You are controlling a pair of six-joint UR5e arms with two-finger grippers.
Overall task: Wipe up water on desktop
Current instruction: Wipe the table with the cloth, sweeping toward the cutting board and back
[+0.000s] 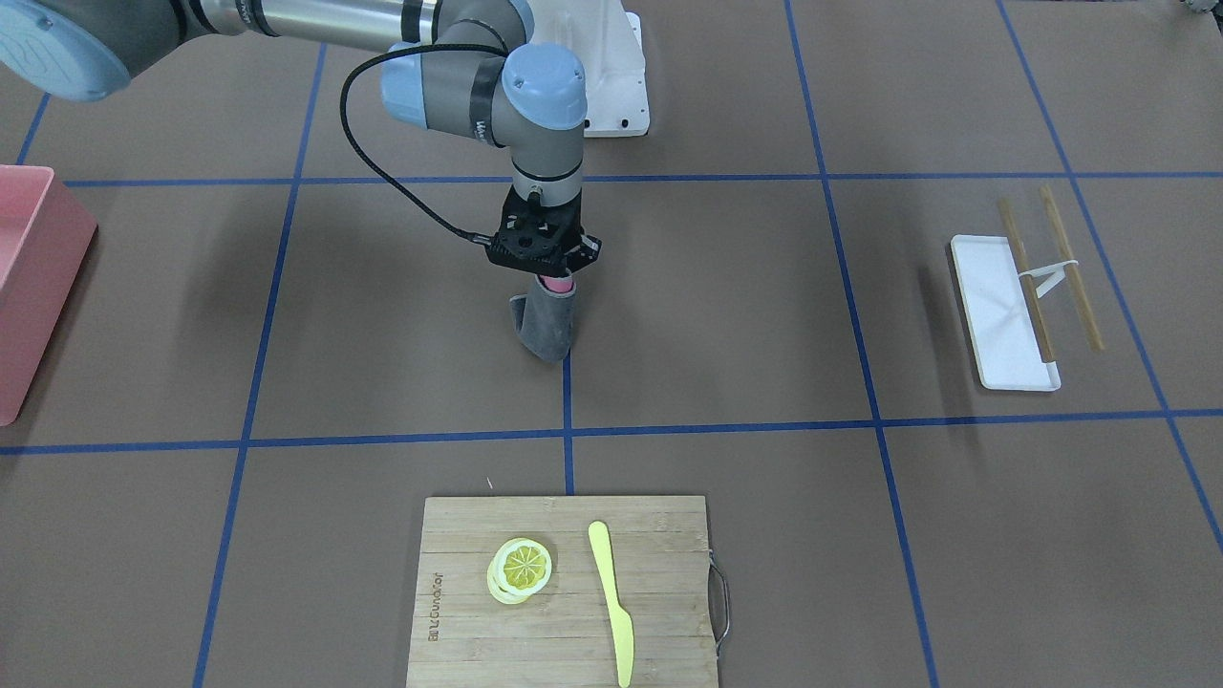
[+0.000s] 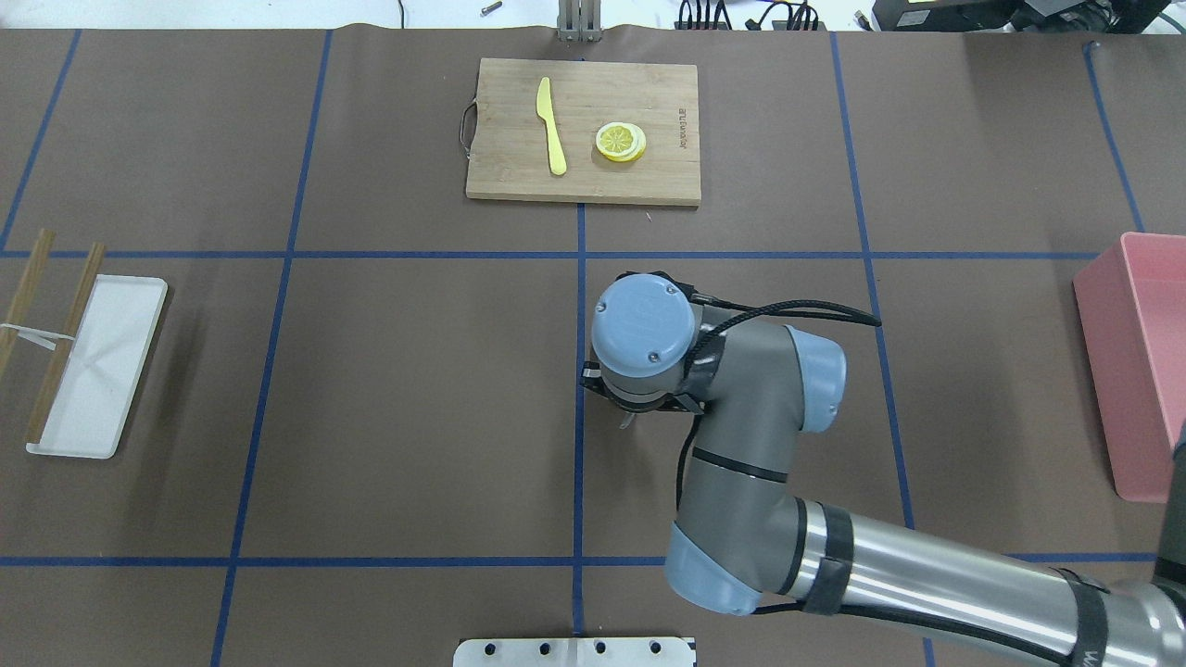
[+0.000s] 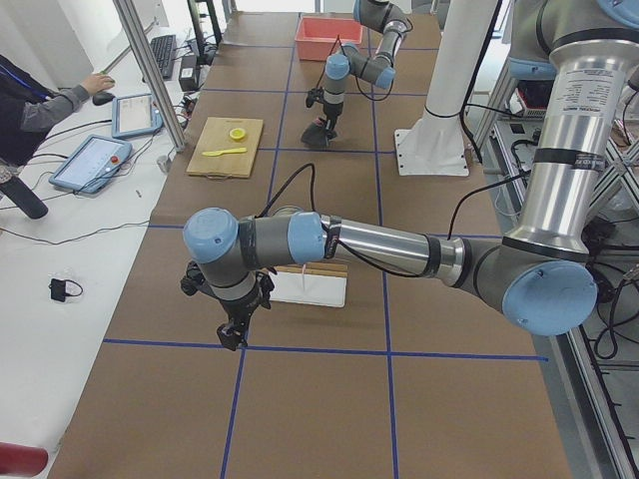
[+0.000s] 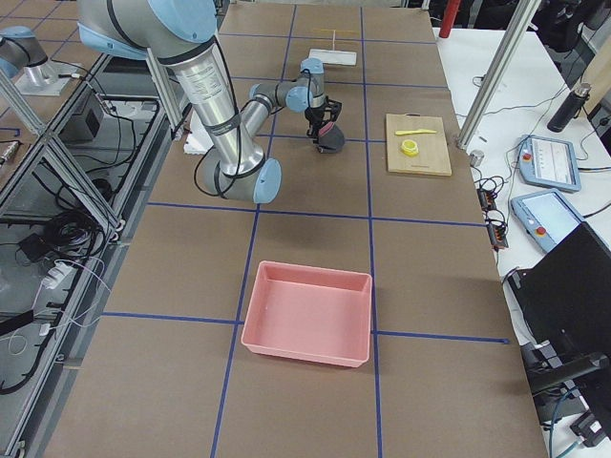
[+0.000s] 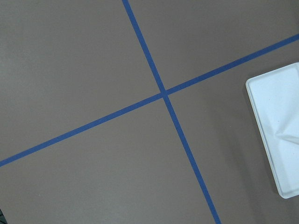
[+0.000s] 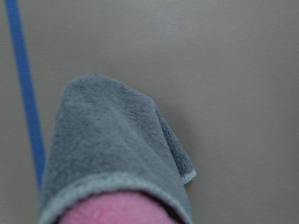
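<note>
The desktop (image 1: 726, 315) is a matte brown surface with a grid of blue tape lines; I see no water on it. My right gripper (image 1: 555, 279) points down over the middle of the desktop, shut on a grey cloth (image 1: 547, 327) with a pink inner side. The cloth hangs from the gripper, its lower end at the surface beside a blue line (image 6: 28, 116). It fills the lower left part of the right wrist view (image 6: 112, 149). My left gripper (image 3: 232, 334) shows only in the exterior left view, well above the desktop by the white tray (image 3: 312, 287); I cannot tell if it is open or shut.
A bamboo cutting board (image 1: 459, 612) with lemon slices (image 1: 521, 569) and a yellow knife (image 1: 611, 597) lies at the operators' edge. The white tray (image 1: 998, 325) with two chopsticks (image 1: 1072, 272) lies on my left. A pink bin (image 2: 1135, 371) stands on my right.
</note>
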